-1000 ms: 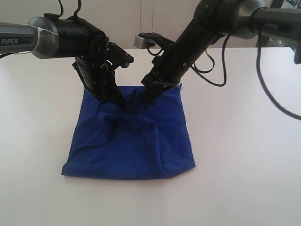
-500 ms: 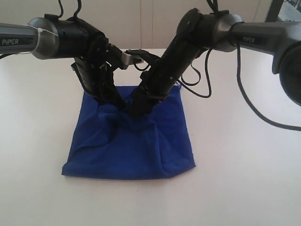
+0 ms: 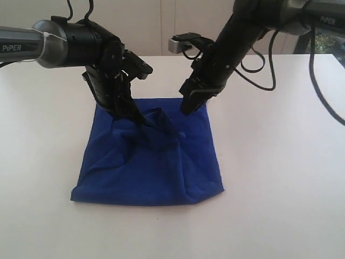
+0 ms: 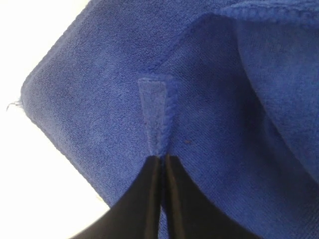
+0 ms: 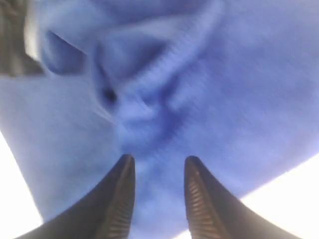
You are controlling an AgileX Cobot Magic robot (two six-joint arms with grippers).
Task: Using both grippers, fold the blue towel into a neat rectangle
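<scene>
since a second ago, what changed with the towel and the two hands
The right hand let go of the blue towel, opened and lifted back toward its far edge. The left hand stayed shut on a pinched fold; the towel kept its bunched shape.

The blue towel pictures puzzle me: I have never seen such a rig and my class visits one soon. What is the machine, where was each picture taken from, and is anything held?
The machine is a robot with two black jointed arms, each ending in a two-fingered claw. The wide picture comes from a camera off the arms, showing both. The other two come from cameras on the wrists, looking along the fingers. On the white table lies the blue towel, rumpled and partly folded. The left gripper is shut, pinching a small fold of the towel. The right gripper is open just above the cloth, holding nothing.
</scene>
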